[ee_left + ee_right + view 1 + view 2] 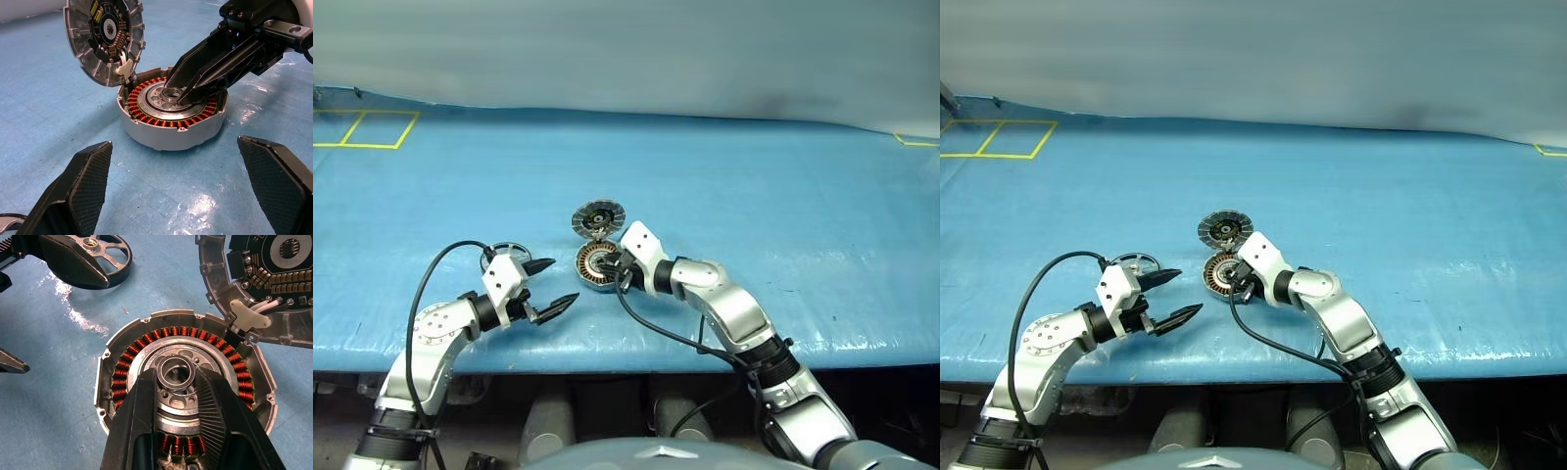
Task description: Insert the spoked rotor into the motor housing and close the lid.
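Holding position over the motor housing (171, 132), which sits on the blue worktop (754, 215) with its lid (105, 39) swung up and open on the hinge. The right end effector (619, 266) is narrow, tips pinched on a small silver ring (176, 363) right above the centre hub. Can't tell whether that ring is loose or already seated. The left end effector (564, 280) is wide open and holds nothing, pointing at the housing from nearby. The spoked rotor (90, 242) lies flat on the worktop just beside the left end effector, apart from the housing, so it looks not yet inserted.

Risks, as I judge them:
- 1: ring goes in tilted and jams on the hub if the tips release off-centre.
- 2: the right fingers drag across the copper windings when pulling out.
- 3: the housing isn't braced, so any push could slide it.
- 4: an arm could bump the raised lid and drop it early.
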{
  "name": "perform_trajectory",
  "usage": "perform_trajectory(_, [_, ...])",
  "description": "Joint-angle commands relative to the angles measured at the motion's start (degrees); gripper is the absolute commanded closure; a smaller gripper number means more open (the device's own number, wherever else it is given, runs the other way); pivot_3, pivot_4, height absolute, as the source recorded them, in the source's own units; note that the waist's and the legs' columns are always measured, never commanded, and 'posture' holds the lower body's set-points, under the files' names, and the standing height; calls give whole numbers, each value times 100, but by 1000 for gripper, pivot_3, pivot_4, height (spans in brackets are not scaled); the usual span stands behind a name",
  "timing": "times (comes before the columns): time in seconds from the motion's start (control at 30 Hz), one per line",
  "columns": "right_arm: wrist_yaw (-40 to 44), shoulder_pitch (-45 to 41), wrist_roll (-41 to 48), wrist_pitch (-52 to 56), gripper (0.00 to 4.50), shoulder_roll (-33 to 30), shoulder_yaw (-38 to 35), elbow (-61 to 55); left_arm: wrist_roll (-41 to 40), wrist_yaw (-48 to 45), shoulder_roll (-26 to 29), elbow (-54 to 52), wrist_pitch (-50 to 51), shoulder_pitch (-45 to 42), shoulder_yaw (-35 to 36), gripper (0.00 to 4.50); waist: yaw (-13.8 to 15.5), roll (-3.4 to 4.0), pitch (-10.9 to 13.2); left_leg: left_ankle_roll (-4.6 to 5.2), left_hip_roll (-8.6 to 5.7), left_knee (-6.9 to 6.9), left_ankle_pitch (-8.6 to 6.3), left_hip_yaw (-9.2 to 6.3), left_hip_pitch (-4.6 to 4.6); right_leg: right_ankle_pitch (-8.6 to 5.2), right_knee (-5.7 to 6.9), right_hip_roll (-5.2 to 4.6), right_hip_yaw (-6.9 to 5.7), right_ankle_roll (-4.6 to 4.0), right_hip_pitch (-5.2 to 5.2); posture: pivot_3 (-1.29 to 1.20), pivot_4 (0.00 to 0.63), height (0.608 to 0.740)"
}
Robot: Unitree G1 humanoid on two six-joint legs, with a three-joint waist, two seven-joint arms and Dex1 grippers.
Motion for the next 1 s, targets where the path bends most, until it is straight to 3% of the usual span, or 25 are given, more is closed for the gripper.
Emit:
perform_trajectory(0.03, [-23, -105, -21, -110, 3740, 6, -104, -26, 12, 26, 26, -198, -138, 1, 78, 0, 0, 0, 0, 0, 0, 0, 0, 0, 0, 0, 0, 0, 0, 0, 0, 0, 150, 740])
perform_trajectory(0.8, [11, -132, 32, -100, 3740, 16, -143, 20, 34, 64, 37, -214, -144, 15, 55, 0, 0, 0, 0, 0, 0, 1, 0, 0, 0, 0, 1, 0, 0, 1, 0, 0, 150, 740])
perform_trajectory(1.0, [-27, -120, -39, -175, 1792, 15, -102, 9, 38, 76, 36, -219, -141, 22, 58, 0, 0, 0, 0, 0, 0, 0, 0, 0, 0, 0, 0, 0, 0, 0, 0, 0, 150, 740])
